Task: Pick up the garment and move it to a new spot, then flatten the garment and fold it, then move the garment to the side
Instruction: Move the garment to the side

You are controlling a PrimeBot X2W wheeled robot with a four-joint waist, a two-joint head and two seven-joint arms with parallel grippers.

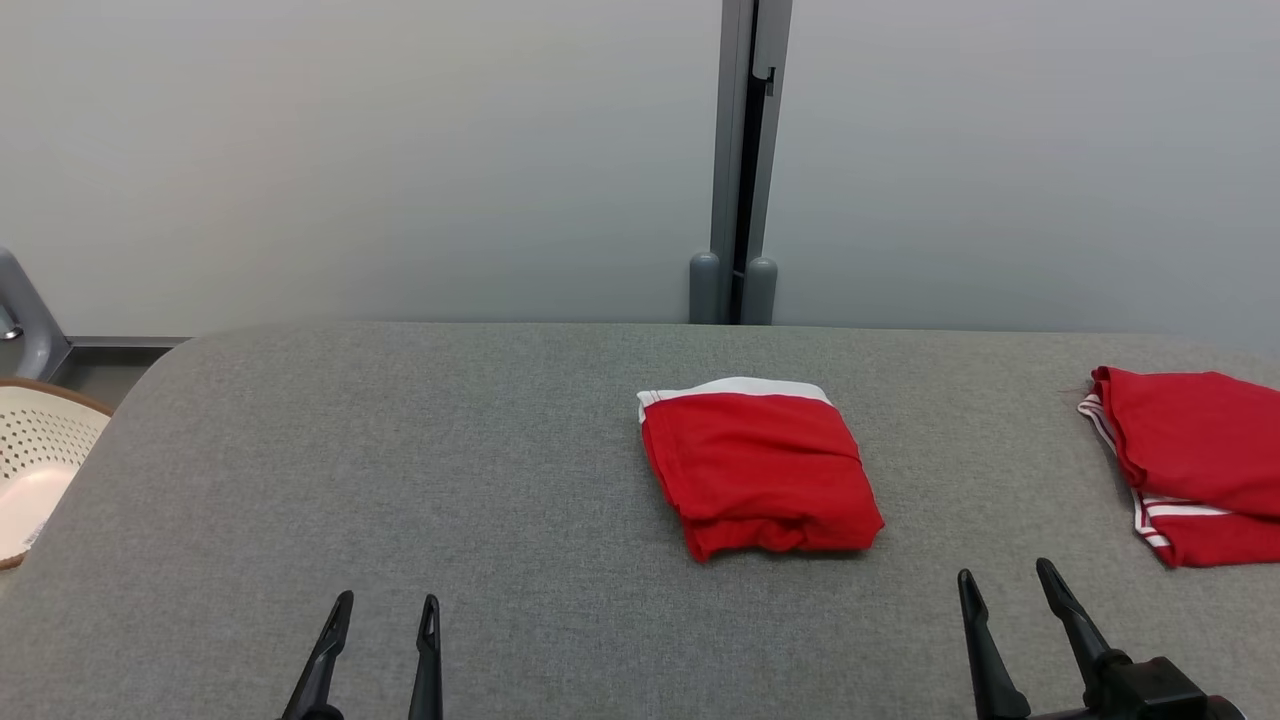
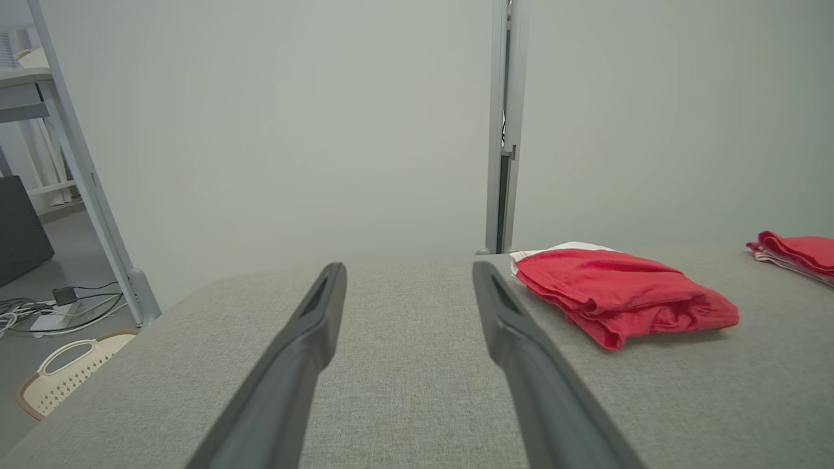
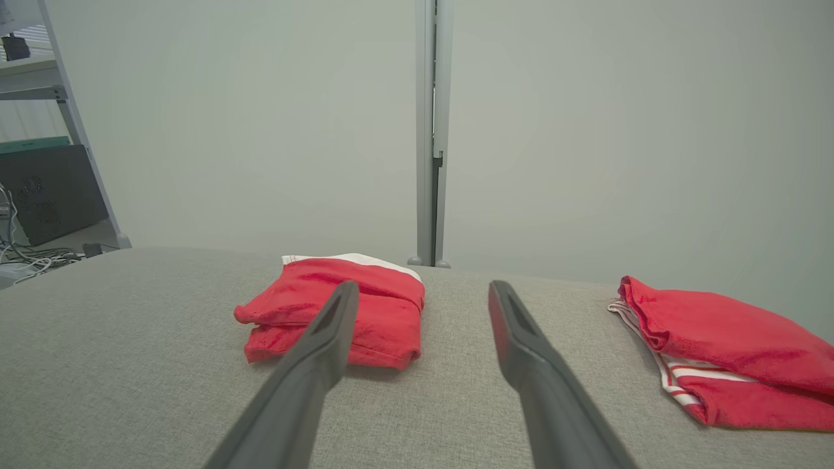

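Our L gripper (image 1: 385, 610) & R gripper (image 1: 1005, 580) sit low over table (image 1: 400, 450), fingers fwd, both spread, empty. Folded red garment (image 1: 760, 470) runs near-far, white band (image 1: 740, 388) twd wall (image 1: 400, 150).

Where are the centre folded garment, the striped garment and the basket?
centre folded garment (image 1: 760, 465), head view, middle of its red top layer
striped garment (image 1: 1200, 440), head view, red upper layer
basket (image 1: 45, 440), head view, perforated inner wall
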